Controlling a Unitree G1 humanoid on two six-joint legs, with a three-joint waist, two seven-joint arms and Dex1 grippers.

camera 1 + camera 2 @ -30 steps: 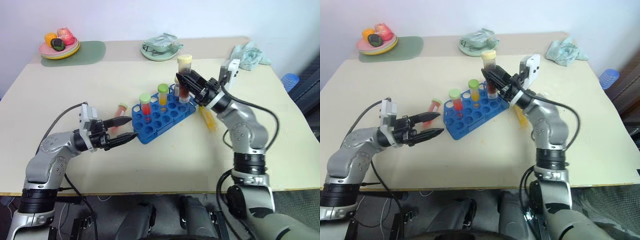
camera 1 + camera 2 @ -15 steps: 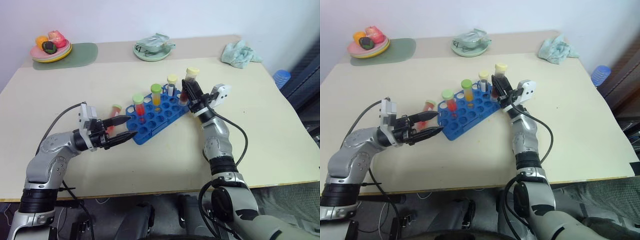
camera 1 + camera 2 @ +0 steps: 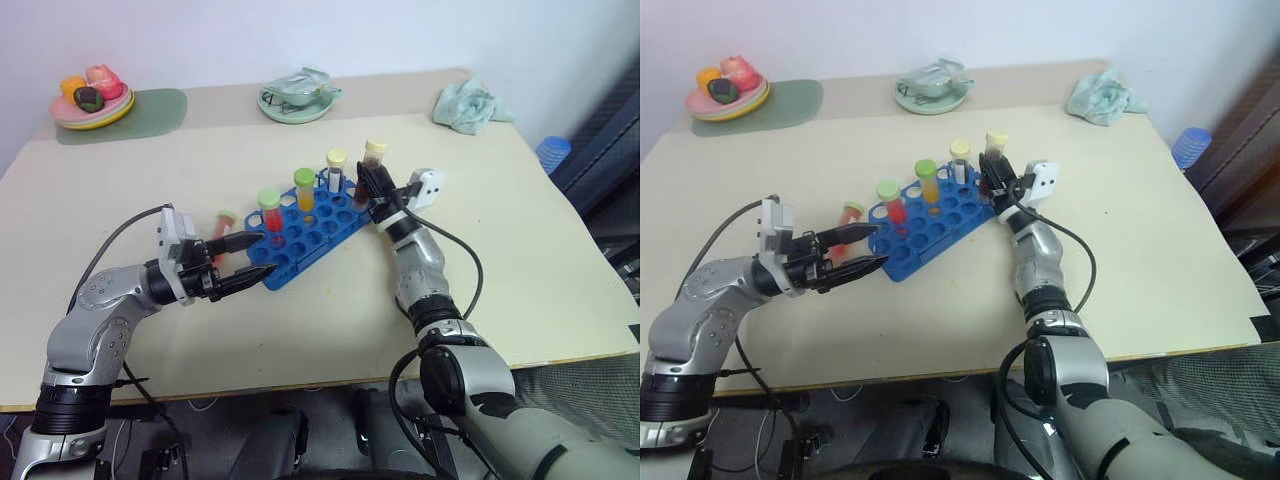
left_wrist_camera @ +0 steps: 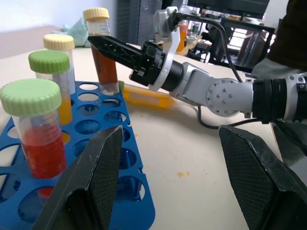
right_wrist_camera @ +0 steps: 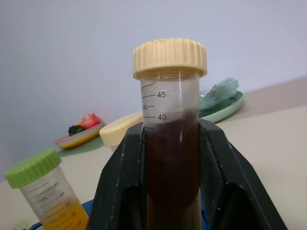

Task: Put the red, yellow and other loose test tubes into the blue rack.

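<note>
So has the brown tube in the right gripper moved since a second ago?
Yes. The brown tube has come down toward the blue rack; it was held above the rack's far corner, and now its lower end sits at the holes there, with the right gripper shut on it.

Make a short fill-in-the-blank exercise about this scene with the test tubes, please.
1. The right tool grips a tube of ____ liquid.
2. That tube's cap is ____.
3. The rack is ____.
4. The left tool, jaws apart, holds ____.

Missing words: brown; cream; blue; nothing
</note>
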